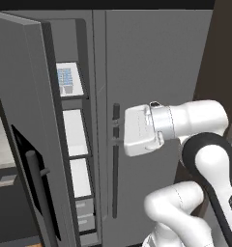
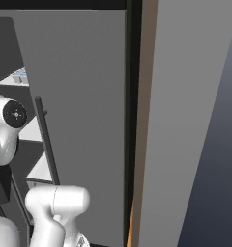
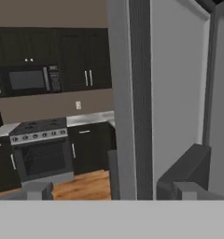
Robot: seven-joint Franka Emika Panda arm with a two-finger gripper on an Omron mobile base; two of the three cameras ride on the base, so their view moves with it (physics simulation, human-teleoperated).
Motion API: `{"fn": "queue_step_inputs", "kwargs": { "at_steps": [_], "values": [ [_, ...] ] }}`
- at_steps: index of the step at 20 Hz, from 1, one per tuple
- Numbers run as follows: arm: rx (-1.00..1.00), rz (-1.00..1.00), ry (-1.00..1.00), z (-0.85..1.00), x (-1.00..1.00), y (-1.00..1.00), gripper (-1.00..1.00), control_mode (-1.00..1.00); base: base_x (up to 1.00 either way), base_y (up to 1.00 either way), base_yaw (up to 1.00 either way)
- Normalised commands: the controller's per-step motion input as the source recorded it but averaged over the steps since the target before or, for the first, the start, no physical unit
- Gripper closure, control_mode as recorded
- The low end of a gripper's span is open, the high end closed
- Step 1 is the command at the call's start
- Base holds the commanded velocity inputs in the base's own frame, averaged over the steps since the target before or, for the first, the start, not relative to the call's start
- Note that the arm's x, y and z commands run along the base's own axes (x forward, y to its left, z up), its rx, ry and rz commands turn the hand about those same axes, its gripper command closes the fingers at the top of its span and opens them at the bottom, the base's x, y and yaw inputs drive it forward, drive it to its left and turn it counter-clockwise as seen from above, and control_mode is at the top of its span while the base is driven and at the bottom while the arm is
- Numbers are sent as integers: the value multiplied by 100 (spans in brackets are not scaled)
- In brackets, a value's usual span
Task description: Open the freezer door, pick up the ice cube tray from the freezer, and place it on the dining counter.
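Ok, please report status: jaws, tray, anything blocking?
Gripper empty, jaws open, near the freezer door edge. Door swung open. Tray on the top freezer shelf, untouched. Nothing between hand and shelf.

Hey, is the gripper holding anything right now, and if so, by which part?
Nothing is held. The gripper is open beside the edge of the opened freezer door; the ice cube tray sits on the top shelf.
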Motion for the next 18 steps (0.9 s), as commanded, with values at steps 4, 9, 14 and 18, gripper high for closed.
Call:
{"fn": "queue_step_inputs", "kwargs": {
  "at_steps": [4,9,14,18],
  "values": [
    [0,0,0,-8,13,51,-100,-100,0,0,0],
    [1,3,0,-6,24,20,-100,-100,0,0,0],
    [1,7,0,-9,29,19,-100,-100,0,0,0],
    [0,12,0,-23,27,29,-100,-100,0,0,0]
  ]
}}
